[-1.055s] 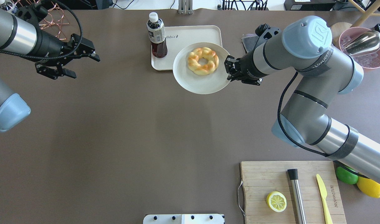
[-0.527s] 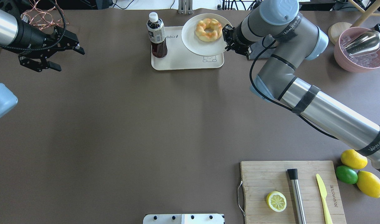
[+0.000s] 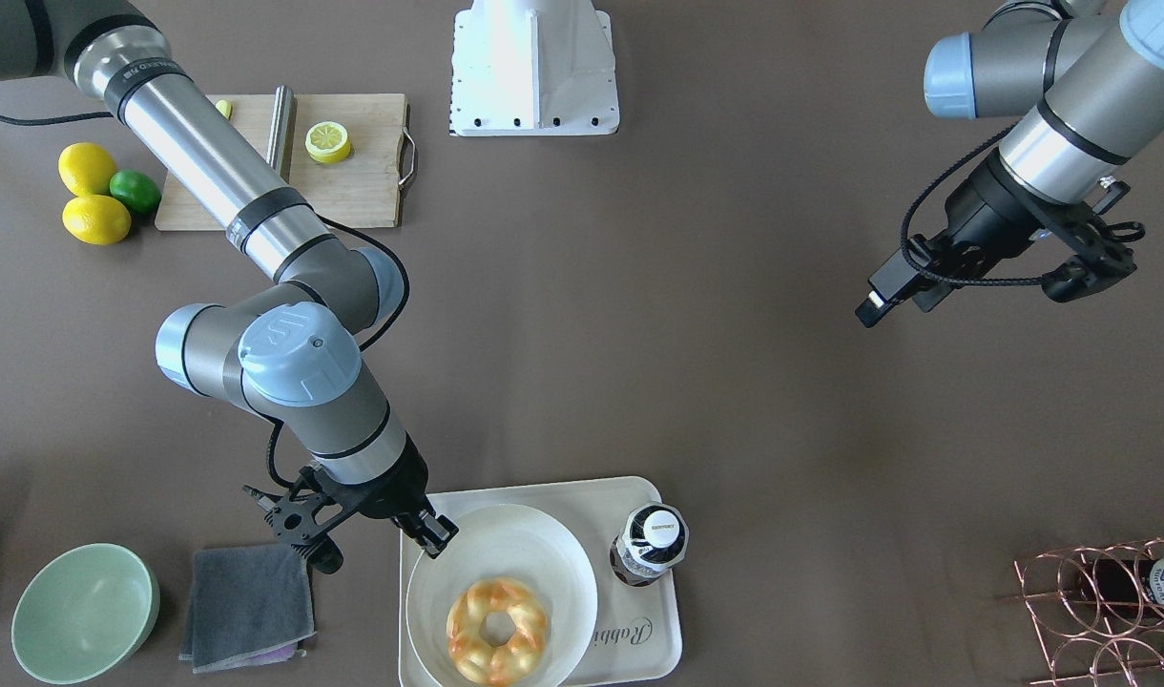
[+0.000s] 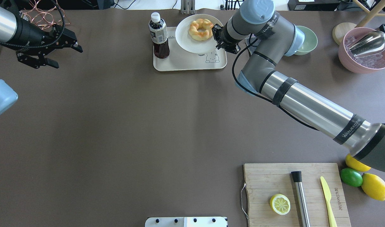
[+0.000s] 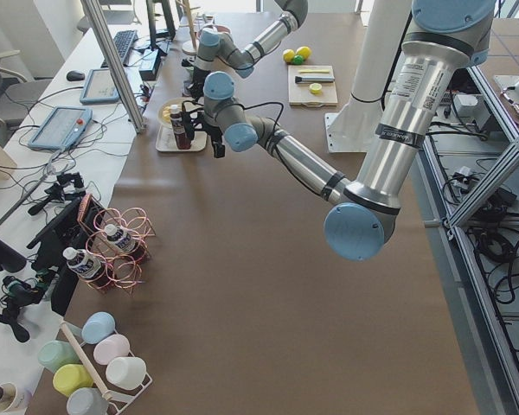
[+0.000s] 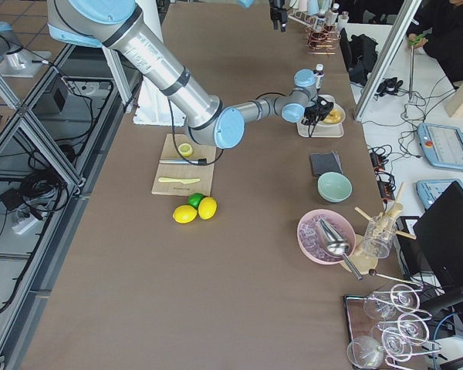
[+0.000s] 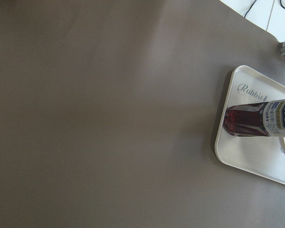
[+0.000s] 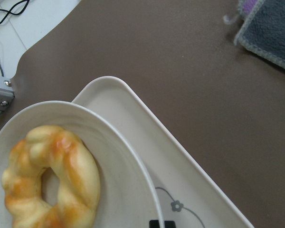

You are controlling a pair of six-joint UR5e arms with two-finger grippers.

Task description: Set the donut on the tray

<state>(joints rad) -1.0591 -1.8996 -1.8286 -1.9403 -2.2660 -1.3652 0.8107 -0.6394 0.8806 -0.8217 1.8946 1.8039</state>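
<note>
The donut (image 4: 200, 29) is a twisted ring, golden-yellow with orange-brown glazed patches. It lies flat on a white plate (image 4: 195, 45) whose rim my right fingers (image 3: 434, 534) pinch. The plate overlaps the far right part of the tray (image 4: 180, 63); I cannot tell whether it rests there. The tray is cream, rectangular and round-cornered, flat on the bench (image 4: 116, 126) near its far edge.

Long brown-matted counter (image 4: 116, 142), white side desk (image 5: 99, 169) alongside, aluminium frame struts (image 6: 38, 127) over grey floor (image 5: 510, 363).
</note>
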